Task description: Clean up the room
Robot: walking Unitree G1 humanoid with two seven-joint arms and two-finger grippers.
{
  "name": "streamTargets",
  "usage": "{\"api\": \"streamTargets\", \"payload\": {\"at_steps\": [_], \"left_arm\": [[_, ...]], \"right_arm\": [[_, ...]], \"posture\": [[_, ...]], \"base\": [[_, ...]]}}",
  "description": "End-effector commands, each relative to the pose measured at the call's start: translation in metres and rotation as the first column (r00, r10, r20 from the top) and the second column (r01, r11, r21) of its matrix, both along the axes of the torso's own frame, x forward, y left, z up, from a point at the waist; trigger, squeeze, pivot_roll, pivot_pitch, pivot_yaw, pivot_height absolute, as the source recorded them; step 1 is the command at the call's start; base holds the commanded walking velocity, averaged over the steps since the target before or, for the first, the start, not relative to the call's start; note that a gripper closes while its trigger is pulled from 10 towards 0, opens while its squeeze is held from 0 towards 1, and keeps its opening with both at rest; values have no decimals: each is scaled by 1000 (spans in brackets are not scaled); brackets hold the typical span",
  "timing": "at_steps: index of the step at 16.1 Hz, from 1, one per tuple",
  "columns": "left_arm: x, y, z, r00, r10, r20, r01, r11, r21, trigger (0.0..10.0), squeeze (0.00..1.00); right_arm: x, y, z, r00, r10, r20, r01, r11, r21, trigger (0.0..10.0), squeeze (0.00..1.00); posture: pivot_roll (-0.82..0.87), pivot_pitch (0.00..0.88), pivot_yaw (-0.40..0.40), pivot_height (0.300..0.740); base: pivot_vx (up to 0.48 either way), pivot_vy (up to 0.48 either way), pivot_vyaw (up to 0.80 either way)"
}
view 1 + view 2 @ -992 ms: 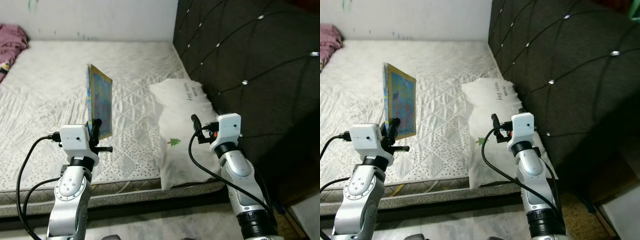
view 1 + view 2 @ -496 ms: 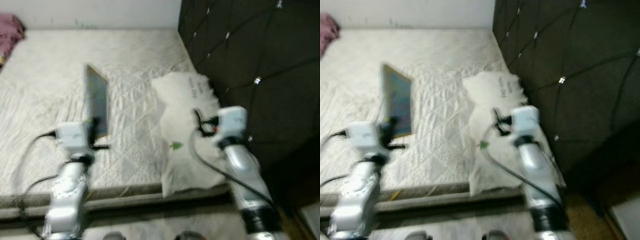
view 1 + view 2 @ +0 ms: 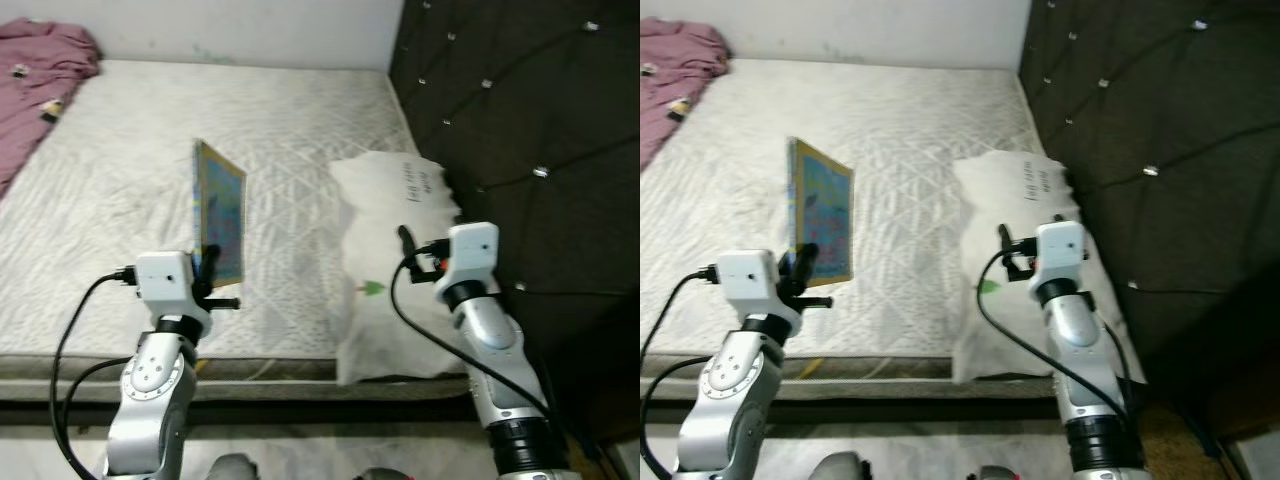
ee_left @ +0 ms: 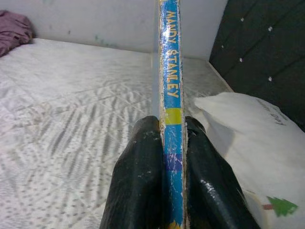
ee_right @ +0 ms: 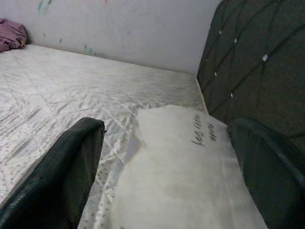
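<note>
A thin picture book (image 3: 221, 212) with a blue and yellow cover stands upright in the air above the bed, and my left gripper (image 3: 201, 279) is shut on its lower edge. In the left wrist view the book's blue spine (image 4: 172, 95) is pinched between the two black fingers (image 4: 138, 186). My right gripper (image 3: 406, 247) hovers open over a white pillow (image 3: 395, 250) at the head of the bed, with nothing between its fingers (image 5: 71, 171). The pillow (image 5: 186, 176) lies against the dark headboard.
The white quilted mattress (image 3: 120, 170) stretches ahead, its front edge just before me. A dark tufted headboard (image 3: 520, 130) rises on the right. A crumpled pink cloth (image 3: 40, 75) lies at the far left of the bed. A white wall (image 3: 220, 25) stands behind.
The camera view has shifted and steadied after a blur, so the pink cloth shows more. The book stays held in the left gripper; the right gripper stays open over the pillow.
</note>
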State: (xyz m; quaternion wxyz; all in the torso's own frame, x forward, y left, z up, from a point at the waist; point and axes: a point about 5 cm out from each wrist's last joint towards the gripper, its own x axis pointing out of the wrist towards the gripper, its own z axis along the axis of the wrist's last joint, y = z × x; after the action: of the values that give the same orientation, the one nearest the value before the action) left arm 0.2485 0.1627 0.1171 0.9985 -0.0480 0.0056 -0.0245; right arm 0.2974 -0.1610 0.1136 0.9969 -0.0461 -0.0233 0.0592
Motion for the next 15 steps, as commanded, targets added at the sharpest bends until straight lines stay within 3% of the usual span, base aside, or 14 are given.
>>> {"api": "streamTargets", "payload": {"at_steps": [1, 5, 6, 12, 15], "left_arm": [[1, 7, 11, 999, 21, 43, -22, 1000, 12, 10000, 0], [4, 7, 13, 998, 10, 60, -11, 1000, 22, 10000, 0], [4, 8, 14, 997, 14, 77, -18, 998, 52, 10000, 0], [2, 8, 15, 997, -6, 73, 4, 1000, 20, 10000, 0], [1, 8, 17, 996, -15, 83, 14, 1000, 13, 10000, 0]], "right_arm": [[1, 3, 1, 1000, 7, -2, -7, 1000, 9, 10000, 0], [5, 6, 4, 1000, 12, 7, -12, 1000, 7, 10000, 0], [6, 5, 5, 1000, 8, 11, -8, 1000, 9, 10000, 0], [5, 3, 5, 1000, 0, 5, 0, 1000, 6, 10000, 0], [5, 2, 5, 1000, -1, 4, 1, 1000, 4, 10000, 0]], "posture": [[22, 87, -31, 740], [21, 105, -26, 740], [21, 99, -27, 740], [14, 107, -33, 740], [12, 110, -34, 740]], "base": [[0, 472, 0], [0, 471, 0], [0, 0, 0], [0, 0, 0], [359, 0, -196]]}}
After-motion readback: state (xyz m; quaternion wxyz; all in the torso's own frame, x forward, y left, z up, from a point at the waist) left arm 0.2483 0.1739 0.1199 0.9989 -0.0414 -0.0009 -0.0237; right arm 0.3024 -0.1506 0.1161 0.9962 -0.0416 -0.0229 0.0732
